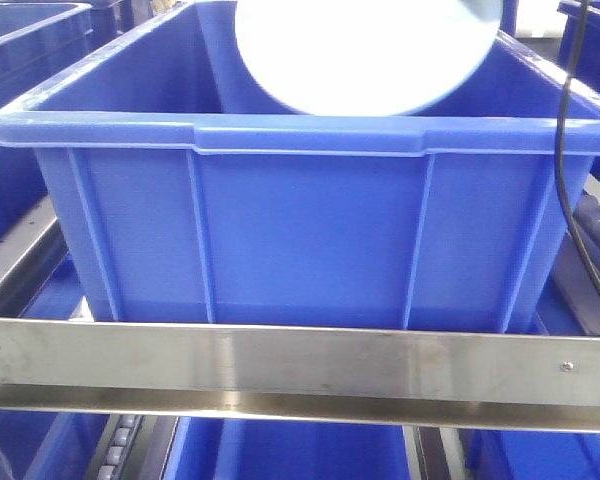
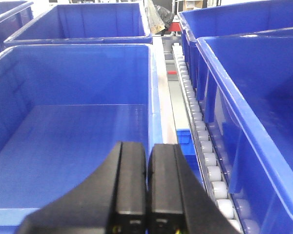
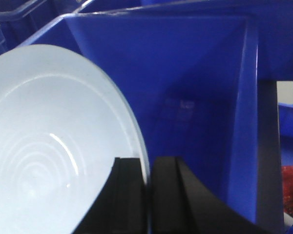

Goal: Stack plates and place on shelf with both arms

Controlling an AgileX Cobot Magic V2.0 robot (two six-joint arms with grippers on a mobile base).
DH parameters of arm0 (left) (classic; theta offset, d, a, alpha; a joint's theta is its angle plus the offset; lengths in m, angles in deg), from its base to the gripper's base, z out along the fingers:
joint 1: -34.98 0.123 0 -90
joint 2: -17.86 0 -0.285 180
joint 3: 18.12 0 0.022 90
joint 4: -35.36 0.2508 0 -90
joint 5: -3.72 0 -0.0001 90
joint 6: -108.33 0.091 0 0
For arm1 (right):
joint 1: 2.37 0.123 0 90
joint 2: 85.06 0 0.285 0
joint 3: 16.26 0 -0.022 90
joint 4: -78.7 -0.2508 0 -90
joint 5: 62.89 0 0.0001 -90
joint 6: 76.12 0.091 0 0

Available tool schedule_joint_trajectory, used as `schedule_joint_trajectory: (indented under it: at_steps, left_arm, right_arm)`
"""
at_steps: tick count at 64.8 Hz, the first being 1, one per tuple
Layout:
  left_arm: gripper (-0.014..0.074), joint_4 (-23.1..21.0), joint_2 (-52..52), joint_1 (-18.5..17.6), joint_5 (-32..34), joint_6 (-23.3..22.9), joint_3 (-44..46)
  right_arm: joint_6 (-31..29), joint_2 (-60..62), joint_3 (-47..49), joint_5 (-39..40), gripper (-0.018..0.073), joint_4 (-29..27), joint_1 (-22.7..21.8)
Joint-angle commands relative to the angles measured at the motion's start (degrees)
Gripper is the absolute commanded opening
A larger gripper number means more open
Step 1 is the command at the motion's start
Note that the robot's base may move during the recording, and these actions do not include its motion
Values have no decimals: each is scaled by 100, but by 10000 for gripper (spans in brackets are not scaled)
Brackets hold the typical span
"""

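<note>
A pale bluish-white plate [image 1: 365, 50] hangs tilted over the blue bin [image 1: 310, 135] at the top of the front view. In the right wrist view my right gripper [image 3: 148, 170] is shut on the rim of this plate [image 3: 53, 146], which fills the left of that view above the bin's inside [image 3: 195, 87]. I cannot tell whether one plate or two are held there. My left gripper [image 2: 147, 156] is shut and empty, hovering over the rim of another blue bin [image 2: 68, 136]. No plate shows in the left wrist view.
A steel shelf rail [image 1: 300, 365] runs across the front below the bin. A black cable [image 1: 570, 200] hangs at the right. White conveyor rollers [image 2: 205, 146] run between blue bins [image 2: 263, 97]. More blue bins [image 2: 88, 24] stand behind.
</note>
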Motion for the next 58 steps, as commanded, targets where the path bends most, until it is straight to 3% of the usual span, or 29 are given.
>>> schedule_joint_trajectory:
  at_steps: [1, 10, 18, 30, 41, 58]
  left_arm:
    - [82, -12, 39, -1, 472, -21, 191]
    - [82, -12, 39, -1, 472, -21, 191]
    - [82, -12, 39, -1, 472, -21, 191]
    - [82, -12, 39, -1, 472, -21, 191]
    - [82, -12, 39, -1, 472, -21, 191]
    - [82, -12, 39, -1, 472, -21, 191]
  right_arm:
    - [104, 172, 268, 684, 260, 69, 11]
    - [104, 172, 353, 663, 394, 53, 11]
    - [104, 172, 380, 769, 389, 53, 11]
    - [99, 226, 369, 782, 280, 53, 11]
    - [93, 642, 144, 711, 44, 53, -7]
    - [-505, 1955, -966, 654, 55, 53, -15]
